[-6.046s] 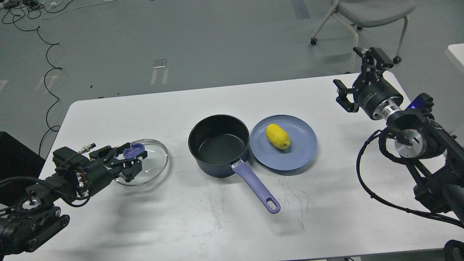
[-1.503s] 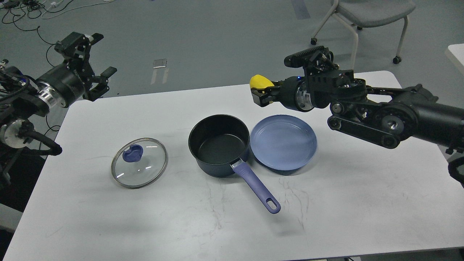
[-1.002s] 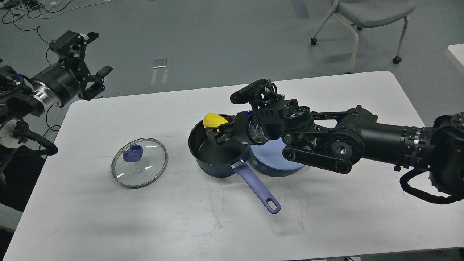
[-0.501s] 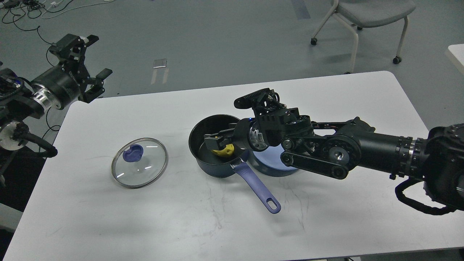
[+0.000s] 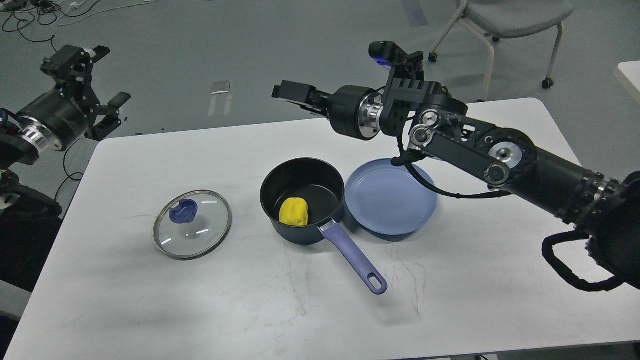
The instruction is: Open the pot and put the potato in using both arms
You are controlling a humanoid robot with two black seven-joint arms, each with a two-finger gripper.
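The dark blue pot (image 5: 296, 235) stands open in the middle of the white table (image 5: 210, 300), its lavender handle (image 5: 353, 260) pointing to the front right. The yellow potato (image 5: 293, 211) lies inside it on the black bottom. The glass lid (image 5: 205, 239) with its purple knob (image 5: 183, 211) lies flat on the table left of the pot. My right gripper (image 5: 281, 93) is raised above and behind the pot, pointing left, open and empty. My left gripper (image 5: 112, 74) is open and empty, held high off the table's far left corner.
An empty light-blue plate (image 5: 390, 202) touches the pot's right side, under my right arm. A grey chair (image 5: 510, 20) stands on the floor behind the table's right end. Black cables (image 5: 65, 95) lie on the floor at the far left.
My right gripper has let go of the potato, which now lies in the pot, and has risen up and back. My left gripper has let go of the lid and risen.
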